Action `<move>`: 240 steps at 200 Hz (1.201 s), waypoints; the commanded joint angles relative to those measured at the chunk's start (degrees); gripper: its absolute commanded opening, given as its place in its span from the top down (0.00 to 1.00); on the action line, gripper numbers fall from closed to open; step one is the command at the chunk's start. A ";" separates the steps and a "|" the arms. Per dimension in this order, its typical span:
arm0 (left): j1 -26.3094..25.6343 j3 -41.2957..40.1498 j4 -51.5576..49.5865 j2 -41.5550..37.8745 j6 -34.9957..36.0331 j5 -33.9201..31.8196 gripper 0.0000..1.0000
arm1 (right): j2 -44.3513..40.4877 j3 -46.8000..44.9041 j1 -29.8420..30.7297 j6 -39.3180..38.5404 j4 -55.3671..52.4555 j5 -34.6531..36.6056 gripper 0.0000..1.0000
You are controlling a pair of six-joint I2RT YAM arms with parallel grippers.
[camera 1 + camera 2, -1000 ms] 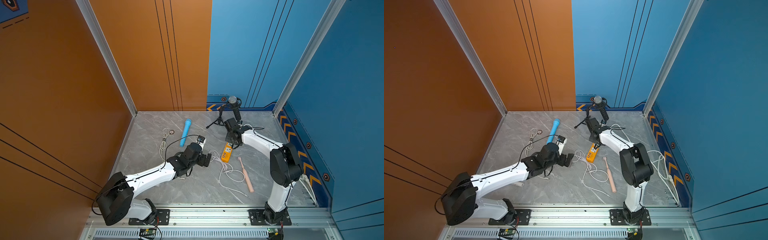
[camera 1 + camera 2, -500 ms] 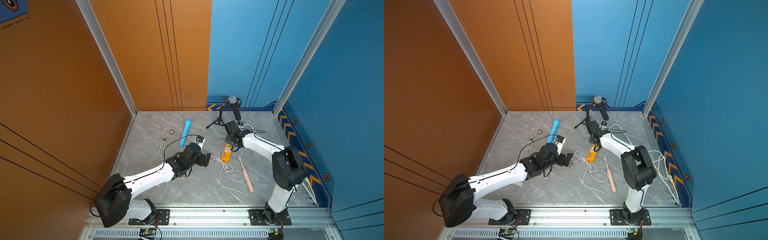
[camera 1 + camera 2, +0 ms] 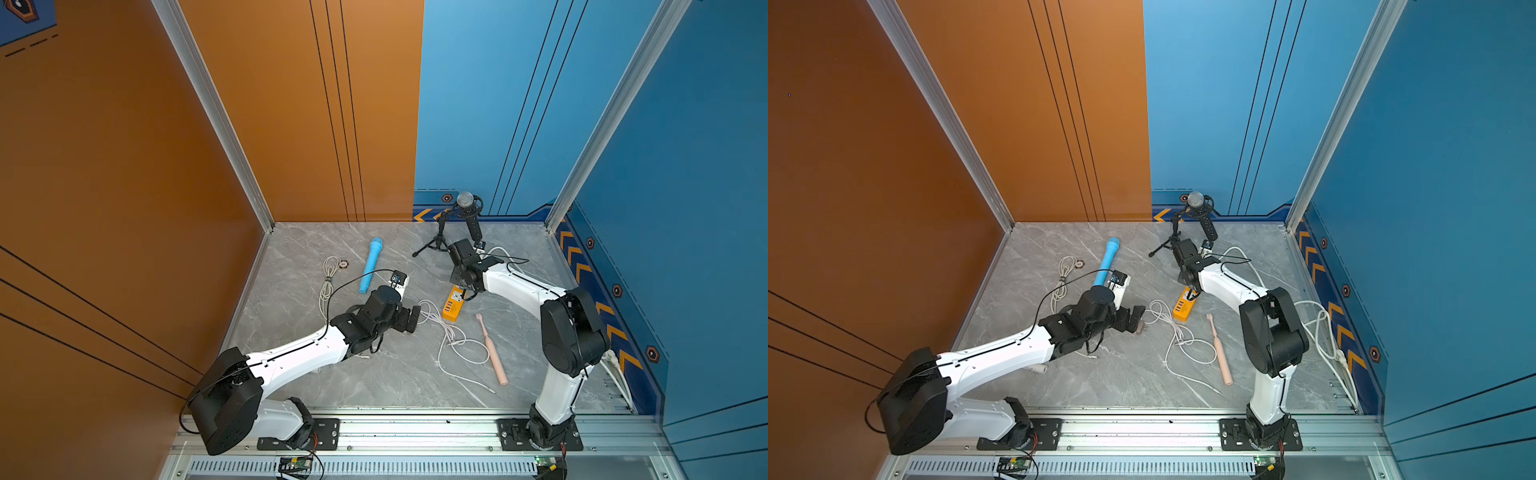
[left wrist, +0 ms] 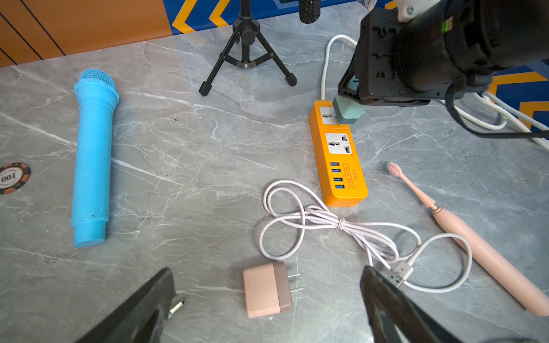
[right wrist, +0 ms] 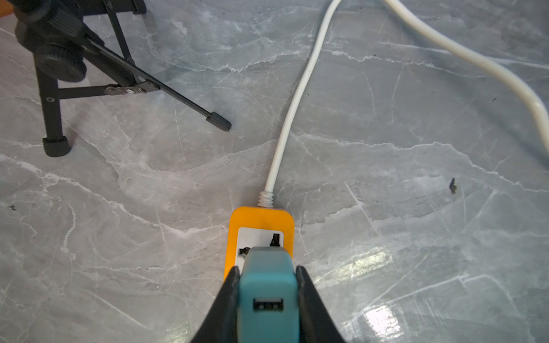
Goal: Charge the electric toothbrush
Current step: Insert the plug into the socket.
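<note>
The pink electric toothbrush point(image 3: 492, 353) point(image 3: 1220, 353) point(image 4: 475, 240) lies flat on the grey marble floor, to the right of the orange power strip point(image 3: 452, 309) point(image 3: 1183, 311) point(image 4: 329, 196) point(image 5: 258, 216). My right gripper point(image 5: 267, 268) point(image 3: 461, 291) is shut on a teal adapter point(image 5: 267, 297) point(image 4: 347, 111), which stands on the strip's end socket; its prongs are hidden. My left gripper point(image 4: 266, 271) point(image 3: 409, 319) hangs open just above a pink adapter point(image 4: 267, 289) lying flat, touching nothing. A loosely coiled pale pink cable point(image 4: 326, 219) point(image 3: 453, 340) lies between strip and toothbrush, its USB plug point(image 4: 399, 273) free.
A blue microphone point(image 3: 370, 266) point(image 4: 92, 154) lies left of the strip. A black microphone on a tripod point(image 3: 440, 241) point(image 5: 74, 59) stands behind it. The strip's white cord point(image 5: 297, 98) runs toward the right wall. A poker chip point(image 4: 13, 177) and a coiled white cable point(image 3: 328, 278) lie far left.
Almost nothing differs. The right forearm has shifted very slightly while the teal adapter stays over the strip's end socket. The left arm holds still.
</note>
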 commanded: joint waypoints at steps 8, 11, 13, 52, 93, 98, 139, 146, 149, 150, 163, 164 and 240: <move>0.82 -0.80 0.13 -1.49 -0.38 -0.93 0.01 | -0.36 -0.82 -0.82 -1.35 -1.63 0.99 0.84; 0.82 -0.80 0.07 -1.49 -0.38 -0.95 0.01 | -0.58 -0.67 -0.82 -1.42 -1.61 1.02 0.84; 0.89 -0.80 0.07 -1.47 -0.38 -0.97 0.01 | -0.81 -0.66 -0.82 -1.40 -1.59 1.02 0.84; 1.16 -0.41 0.31 -1.35 -0.21 -0.38 0.01 | -2.41 0.40 -0.97 -2.58 -0.62 2.28 0.84; 1.10 -0.19 0.73 -0.94 0.15 1.05 0.01 | 0.10 0.55 -1.52 -1.78 -0.01 -0.76 0.85; 1.08 -0.19 0.75 -1.01 0.15 1.05 0.01 | 0.26 0.57 -1.48 -1.74 0.00 -0.91 0.85; 1.08 -0.27 0.70 -1.47 0.36 1.30 0.01 | 1.48 0.80 -1.88 -1.71 0.27 -3.41 0.85; 1.11 -0.35 0.66 -1.49 0.37 1.62 0.01 | 1.53 0.80 -1.81 -1.66 0.26 -3.94 0.84; 1.09 -0.25 0.68 -1.49 0.45 1.62 0.02 | 1.57 0.75 -1.86 -1.57 0.22 -4.20 0.85; 1.09 -0.26 0.64 -1.45 0.43 1.69 0.01 | 1.59 0.75 -1.87 -1.52 0.15 -4.31 0.85; 1.08 -0.21 0.64 -1.49 0.54 2.09 0.01 | 1.95 1.30 -1.88 -0.80 -1.74 -3.69 0.84; 1.08 -0.20 0.66 -1.45 0.61 2.14 0.02 | 2.00 1.37 -1.88 -0.74 -1.88 -3.62 0.84; 1.08 0.12 0.66 -0.93 0.85 2.81 0.01 | 5.13 2.33 -2.97 -3.54 -2.20 -0.81 0.84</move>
